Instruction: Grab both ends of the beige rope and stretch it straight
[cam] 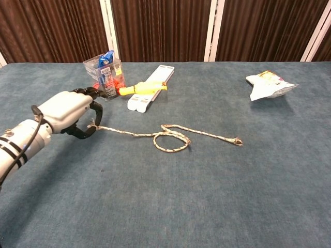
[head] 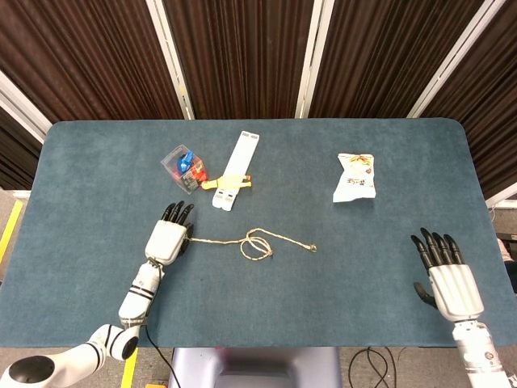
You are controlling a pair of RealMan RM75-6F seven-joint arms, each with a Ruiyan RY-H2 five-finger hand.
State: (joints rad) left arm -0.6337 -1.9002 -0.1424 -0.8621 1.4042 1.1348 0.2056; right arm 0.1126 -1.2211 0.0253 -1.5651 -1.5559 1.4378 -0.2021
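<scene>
Nearest, the right robot hand (head: 452, 277) hovers above the table with fingers spread, holding nothing. Further in, the left robot hand (cam: 70, 112) pinches one frayed end of the beige rope (cam: 170, 138), a thin twisted cord looped mid-length on the blue felt-like worktop (cam: 207, 196).

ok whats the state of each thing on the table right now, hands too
left hand: pinches the rope's left end
right hand: open, holds nothing
beige rope: looped mid-length, not straight
rope's right end: free on the table
snack bag: lying flat, untouched
</scene>
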